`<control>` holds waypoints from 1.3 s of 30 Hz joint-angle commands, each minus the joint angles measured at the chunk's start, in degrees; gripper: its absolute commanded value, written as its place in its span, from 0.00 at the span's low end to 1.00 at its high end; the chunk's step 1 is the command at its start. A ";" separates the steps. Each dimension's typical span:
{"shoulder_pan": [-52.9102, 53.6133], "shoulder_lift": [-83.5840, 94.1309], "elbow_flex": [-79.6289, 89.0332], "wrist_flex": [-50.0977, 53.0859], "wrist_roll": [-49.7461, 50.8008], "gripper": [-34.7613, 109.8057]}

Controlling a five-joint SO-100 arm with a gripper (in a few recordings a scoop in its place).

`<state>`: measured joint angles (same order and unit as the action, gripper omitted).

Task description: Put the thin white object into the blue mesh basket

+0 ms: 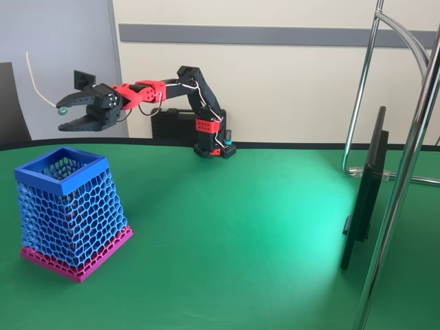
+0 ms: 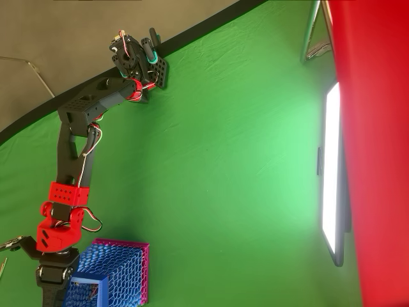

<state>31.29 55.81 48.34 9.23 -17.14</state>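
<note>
The blue mesh basket (image 1: 71, 218) stands on the green table at the left, on its magenta base. My black gripper (image 1: 62, 115) hangs in the air above its rim, a little behind it. Its jaws stand visibly apart. The thin white object (image 1: 36, 81) curves upward from the upper fingertip (image 1: 63, 104), its lower end touching that tip beside a small teal bead. In the overhead view the basket (image 2: 121, 272) sits at the bottom edge with the red wrist (image 2: 56, 233) just left of it.
The arm's base (image 1: 213, 144) stands at the table's back edge. A dark flat screen (image 1: 364, 199) and chrome stand tubes (image 1: 405, 179) occupy the right side. Green cloth (image 1: 227, 240) spreads between the basket and the screen.
</note>
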 commanded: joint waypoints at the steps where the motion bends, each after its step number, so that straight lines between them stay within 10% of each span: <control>1: -0.35 0.97 -0.53 -1.58 0.09 0.45; 17: -2.81 2.29 -4.75 16.52 37.97 0.44; 39: -12.83 19.95 7.29 30.06 42.28 0.39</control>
<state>19.86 69.70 53.44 39.11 25.49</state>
